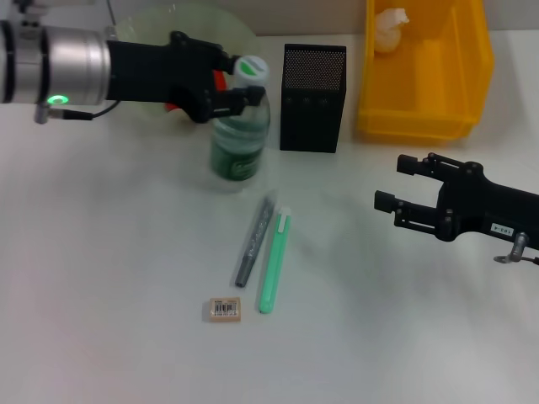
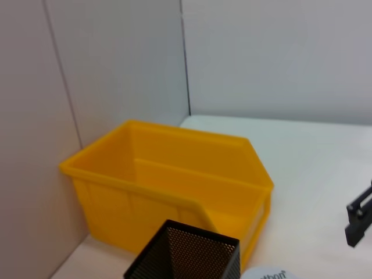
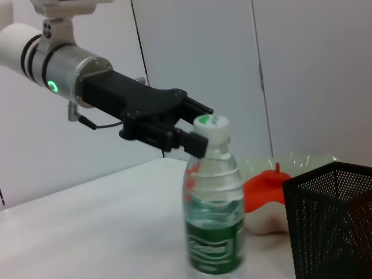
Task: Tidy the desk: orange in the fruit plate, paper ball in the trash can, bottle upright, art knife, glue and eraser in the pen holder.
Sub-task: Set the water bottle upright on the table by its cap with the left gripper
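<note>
The bottle (image 1: 239,135) is held upright. My left gripper (image 1: 247,79) is at its neck just under the cap, one finger on each side, shut on it; the right wrist view shows this too (image 3: 206,128). The orange (image 1: 219,80) lies in the fruit plate (image 1: 168,25), mostly hidden behind the gripper. The paper ball (image 1: 389,29) lies in the trash can (image 1: 425,76). The eraser (image 1: 224,310), the green art knife (image 1: 274,261) and the grey glue stick (image 1: 254,240) lie on the desk in front of the pen holder (image 1: 312,97). My right gripper (image 1: 387,183) is open and empty, low at the right.
The pen holder stands close to the right of the bottle, and the trash can is right behind it in the left wrist view (image 2: 168,192). A wall runs along the back of the desk.
</note>
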Robot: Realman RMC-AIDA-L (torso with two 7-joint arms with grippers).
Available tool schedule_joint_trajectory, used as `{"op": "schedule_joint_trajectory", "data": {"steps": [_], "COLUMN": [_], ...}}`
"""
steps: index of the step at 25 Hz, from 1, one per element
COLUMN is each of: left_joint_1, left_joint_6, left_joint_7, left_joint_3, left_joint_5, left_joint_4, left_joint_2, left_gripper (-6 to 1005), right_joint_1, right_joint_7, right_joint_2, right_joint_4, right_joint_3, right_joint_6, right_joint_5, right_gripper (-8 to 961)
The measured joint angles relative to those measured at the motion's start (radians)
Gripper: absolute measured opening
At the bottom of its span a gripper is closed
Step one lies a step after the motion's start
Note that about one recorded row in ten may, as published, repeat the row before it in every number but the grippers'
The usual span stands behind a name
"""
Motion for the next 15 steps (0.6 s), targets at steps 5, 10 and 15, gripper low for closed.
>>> {"op": "schedule_joint_trajectory", "data": {"steps": [5,10,15], "left_joint_1": [0.022,0.048,0.081], "left_joint_6": [0.048,0.073,0.086], "left_joint_7": [0.012,0.016,0.017], "left_joint_3": [-0.085,-0.136,-0.139], "left_joint_5": [-0.006,-0.022,-0.069], "left_joint_4": [-0.01,-0.013,-0.013], "left_joint_2": [0.002,0.009,0.03], "left_gripper": [441,445,449], "right_joint_1": [0.008,0.013,0.023], "right_joint_7": [0.003,0.003,0.003], "right_joint_2": [0.002,0.003,0.003], "right_joint_4": [0.0,0.0,0.004], "right_joint_3": [-0.001,-0.002,-0.002], "right_joint_6": [0.0,0.0,0.0], "right_joint_5": [-0.003,-0.004,-0.005], "right_gripper": [738,738,738]}}
